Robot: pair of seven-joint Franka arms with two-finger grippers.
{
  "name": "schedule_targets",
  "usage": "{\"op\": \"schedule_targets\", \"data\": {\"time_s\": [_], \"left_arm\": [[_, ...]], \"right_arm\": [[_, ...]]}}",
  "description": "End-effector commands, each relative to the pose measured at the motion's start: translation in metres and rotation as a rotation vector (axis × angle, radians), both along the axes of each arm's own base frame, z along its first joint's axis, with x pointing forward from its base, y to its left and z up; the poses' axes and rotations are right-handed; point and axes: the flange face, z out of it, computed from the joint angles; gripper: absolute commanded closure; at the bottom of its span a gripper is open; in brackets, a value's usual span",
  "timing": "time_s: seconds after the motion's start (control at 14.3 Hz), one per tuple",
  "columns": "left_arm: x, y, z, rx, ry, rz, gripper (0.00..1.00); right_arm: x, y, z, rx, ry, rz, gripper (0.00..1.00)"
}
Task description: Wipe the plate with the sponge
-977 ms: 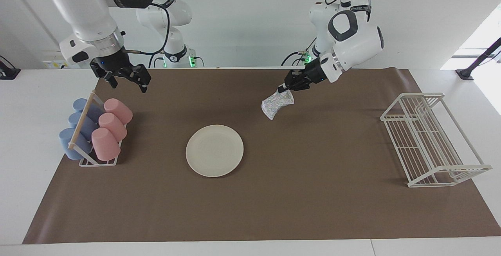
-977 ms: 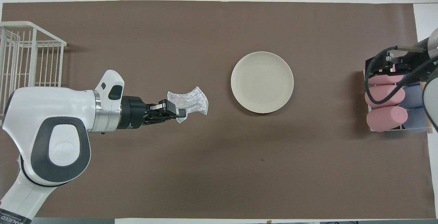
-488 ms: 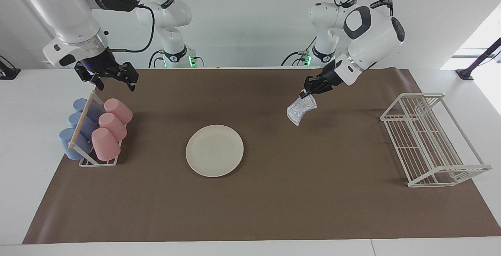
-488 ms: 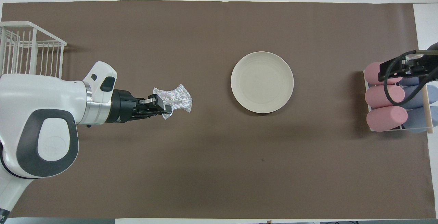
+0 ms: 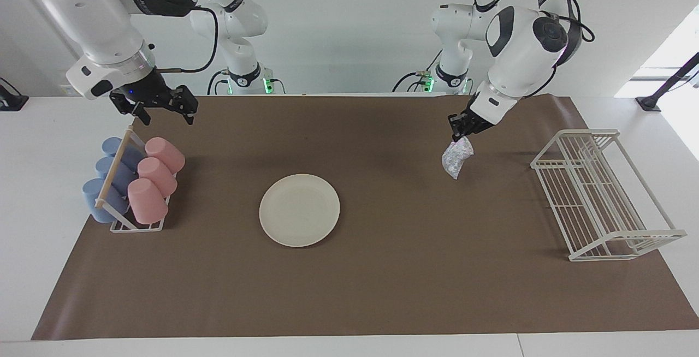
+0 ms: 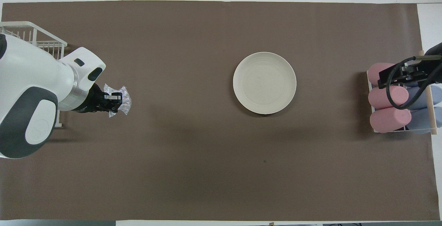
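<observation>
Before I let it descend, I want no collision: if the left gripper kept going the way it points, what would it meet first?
The left gripper points steeply down, shut on the sponge. The hanging sponge would probably touch the bare brown mat first, beside the wire rack.

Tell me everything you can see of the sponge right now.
The sponge is a small, soft, silvery-white pad with a glittery multicolour speckle. It hangs limp and crumpled in the air, pinched at its upper edge by the left gripper, whose jaws are shut on it. It is over bare brown mat, between the plate and the white wire rack, touching neither.
</observation>
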Motion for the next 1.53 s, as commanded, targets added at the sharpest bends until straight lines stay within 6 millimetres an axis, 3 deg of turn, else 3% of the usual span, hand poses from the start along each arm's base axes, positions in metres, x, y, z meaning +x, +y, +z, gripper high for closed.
{"op": "schedule_targets", "data": {"time_s": [0.0, 0.21, 0.49, 0.63, 0.77, 0.91, 1.05, 1.19, 1.33, 1.47], "left_arm": [[0.015, 0.006, 0.019, 0.178, 0.018, -0.014, 1.00], [0.015, 0.022, 0.030, 0.363, 0.011, -0.038, 1.00], [0.020, 0.031, 0.023, 0.623, -0.006, -0.069, 1.00], [0.026, 0.040, 0.021, 0.772, 0.001, -0.083, 1.00], [0.038, 0.032, 0.016, 0.937, 0.002, -0.117, 1.00], [0.051, 0.045, 0.008, 1.060, -0.005, -0.128, 1.00], [0.066, 0.060, -0.017, 1.166, 0.017, -0.153, 1.00], [0.081, 0.070, -0.058, 1.228, 0.057, -0.146, 1.00], [0.087, 0.076, -0.094, 1.260, 0.118, -0.168, 1.00], [0.085, 0.081, -0.115, 1.267, 0.148, -0.185, 1.00]], "right_arm": [[-0.004, 0.003, 0.002, 0.026, 0.007, 0.026, 0.00], [-0.006, 0.004, 0.006, 0.025, 0.001, 0.026, 0.00], [-0.014, 0.004, 0.013, 0.024, -0.007, 0.028, 0.00], [-0.018, -0.008, 0.008, 0.026, 0.006, 0.007, 0.00], [-0.017, -0.025, 0.009, 0.031, 0.003, -0.004, 0.00], [-0.018, -0.038, 0.004, 0.032, 0.004, -0.023, 0.00], [-0.017, -0.035, 0.006, 0.031, -0.002, -0.021, 0.00], [-0.017, -0.033, 0.006, 0.031, -0.002, -0.015, 0.00], [-0.017, -0.033, 0.006, 0.031, -0.005, -0.012, 0.00], [-0.016, -0.033, 0.007, 0.031, -0.007, -0.011, 0.00]]}}
